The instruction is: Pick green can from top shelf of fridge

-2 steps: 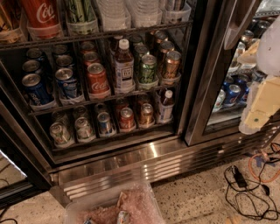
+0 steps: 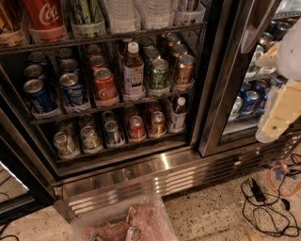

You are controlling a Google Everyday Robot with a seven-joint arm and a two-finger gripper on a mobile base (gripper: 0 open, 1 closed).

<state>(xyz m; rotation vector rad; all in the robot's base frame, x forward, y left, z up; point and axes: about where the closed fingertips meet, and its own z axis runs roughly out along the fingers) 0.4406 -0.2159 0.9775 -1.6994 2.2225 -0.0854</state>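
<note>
The green can (image 2: 86, 13) stands on the top shelf (image 2: 122, 34) of the fridge (image 2: 160, 172), at the upper left of the camera view. Its body is green with yellowish streaks, and its lid is cut off by the frame's top edge. A big red Coca-Cola can (image 2: 44, 16) stands to its left and clear bottles (image 2: 123, 14) to its right. My gripper (image 2: 280, 111), a pale cream part, hangs at the right edge in front of the neighbouring cooler. It is far to the right of the green can and below it, and it holds nothing that I can see.
Two lower racks hold small soda cans, a shorter green can (image 2: 159, 73) and a white-capped bottle (image 2: 133, 70). A steel door post (image 2: 220, 84) separates the second cooler with blue cans (image 2: 248, 101). A clear plastic bin (image 2: 123, 224) and cables (image 2: 263, 200) lie on the floor.
</note>
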